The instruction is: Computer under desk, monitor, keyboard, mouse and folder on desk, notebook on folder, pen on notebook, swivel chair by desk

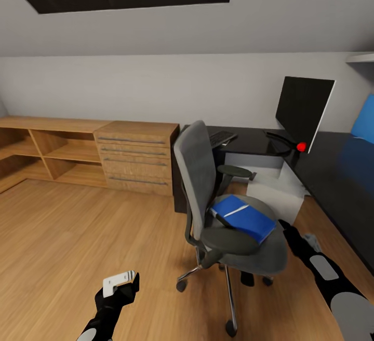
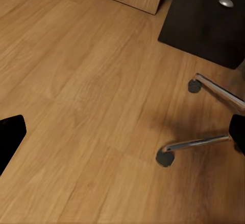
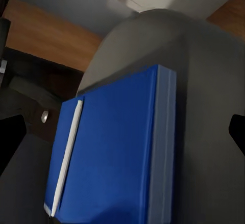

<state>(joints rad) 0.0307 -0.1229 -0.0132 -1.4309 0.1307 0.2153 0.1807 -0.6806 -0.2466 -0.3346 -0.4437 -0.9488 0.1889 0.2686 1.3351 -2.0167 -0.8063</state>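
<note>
The grey swivel chair (image 1: 200, 175) stands on the floor in front of the black desk (image 1: 337, 175). On its seat lies the blue folder (image 1: 245, 217) (image 3: 117, 147) with the white pen (image 1: 237, 211) (image 3: 66, 152) on top. The monitor (image 1: 304, 110) and keyboard (image 1: 222, 137) are on the desk, and the computer (image 1: 275, 190) sits under it. My right gripper (image 1: 287, 228) (image 3: 122, 134) is open beside the seat's edge, facing the folder. My left gripper (image 1: 124, 285) (image 2: 122, 134) hangs open over bare floor. The notebook and mouse are out of view.
A light-wood dresser (image 1: 137, 157) and low shelves (image 1: 47, 149) line the back wall to the left. The chair's chrome star legs (image 2: 196, 143) spread over the wood floor (image 1: 78, 237). A black desk drawer with a silver knob (image 2: 226, 2) is close behind them.
</note>
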